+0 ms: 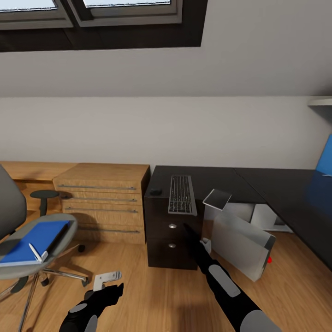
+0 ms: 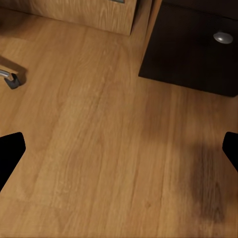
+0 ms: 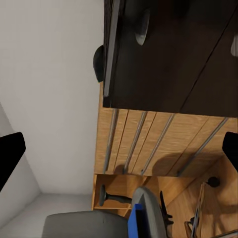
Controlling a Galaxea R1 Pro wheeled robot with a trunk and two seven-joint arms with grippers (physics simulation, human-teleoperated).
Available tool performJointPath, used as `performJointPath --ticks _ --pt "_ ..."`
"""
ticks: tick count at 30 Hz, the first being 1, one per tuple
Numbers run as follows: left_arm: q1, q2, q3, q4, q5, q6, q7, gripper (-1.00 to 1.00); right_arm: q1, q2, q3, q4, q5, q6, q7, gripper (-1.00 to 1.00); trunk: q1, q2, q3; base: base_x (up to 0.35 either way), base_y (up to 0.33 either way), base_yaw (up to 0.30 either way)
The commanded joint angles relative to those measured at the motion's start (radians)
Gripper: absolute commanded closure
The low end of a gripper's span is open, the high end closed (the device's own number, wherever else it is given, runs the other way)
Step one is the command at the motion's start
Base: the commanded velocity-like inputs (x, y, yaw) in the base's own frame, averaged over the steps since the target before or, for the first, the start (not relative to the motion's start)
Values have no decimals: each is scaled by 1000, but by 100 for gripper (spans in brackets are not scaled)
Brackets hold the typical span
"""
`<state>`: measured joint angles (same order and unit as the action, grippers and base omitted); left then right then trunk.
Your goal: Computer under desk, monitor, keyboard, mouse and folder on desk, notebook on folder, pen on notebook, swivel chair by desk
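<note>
Reaching forward, the right arm stretches toward the drawer front below the keyboard (image 1: 182, 194), which lies on the tabletop (image 1: 216, 180) with the mouse (image 1: 155, 191) just beside it at the corner. Judging by this, the folder step comes next: the folder (image 1: 34, 240) lies on the chair (image 1: 27, 240) seat, with a pen (image 1: 35, 252) on it, well apart from the tabletop. The next move calls for turning toward the chair and getting a pincer under or around the flat binder.

The head view shows the computer (image 1: 242, 246) leaning tilted under the tabletop, and the left pincer (image 1: 109, 289) low over the floor, its jaws spread and empty. The left wrist view adds only floor (image 2: 109, 148) and a drawer knob (image 2: 223, 37). The right wrist view shows the right pincer's fingertips (image 3: 10, 153) wide apart, holding nothing, and the mouse edge-on at the tabletop rim.
</note>
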<state>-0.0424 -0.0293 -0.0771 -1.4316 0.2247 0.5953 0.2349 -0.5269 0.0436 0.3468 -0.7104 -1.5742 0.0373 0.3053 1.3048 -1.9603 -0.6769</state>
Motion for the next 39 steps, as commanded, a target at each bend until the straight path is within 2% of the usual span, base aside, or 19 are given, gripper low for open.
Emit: performJointPath --ticks 1,3,9,12,21,28,39 --pt "-1 0 -1 -1 11 4 9 -100 -1 0 1 -1 -11 3 2 -100 4 -8 -4 0 0 0" --pt "-1 0 -1 -1 11 4 9 -100 -1 0 2 -4 -10 2 -1 -100 11 -22 -11 0 0 0" --pt "-1 0 -1 1 10 5 8 -100 -1 2 5 -7 -9 1 -4 -100 11 -22 -11 0 0 0" --pt "-1 1 -2 31 8 4 5 -100 -1 5 7 -7 -9 1 -4 -100 11 -22 -11 53 0 0" --pt "-1 3 -4 54 6 5 4 -100 -1 6 11 -6 31 -6 -5 -100 11 -22 -11 161 0 0" --pt "-1 3 -4 54 7 5 3 -100 -1 6 11 -2 34 -37 -4 -100 11 -22 -11 220 0 0" --pt "-1 4 -4 54 7 6 1 -100 -1 6 11 -1 34 -42 -5 -100 11 -22 -11 64 0 0"
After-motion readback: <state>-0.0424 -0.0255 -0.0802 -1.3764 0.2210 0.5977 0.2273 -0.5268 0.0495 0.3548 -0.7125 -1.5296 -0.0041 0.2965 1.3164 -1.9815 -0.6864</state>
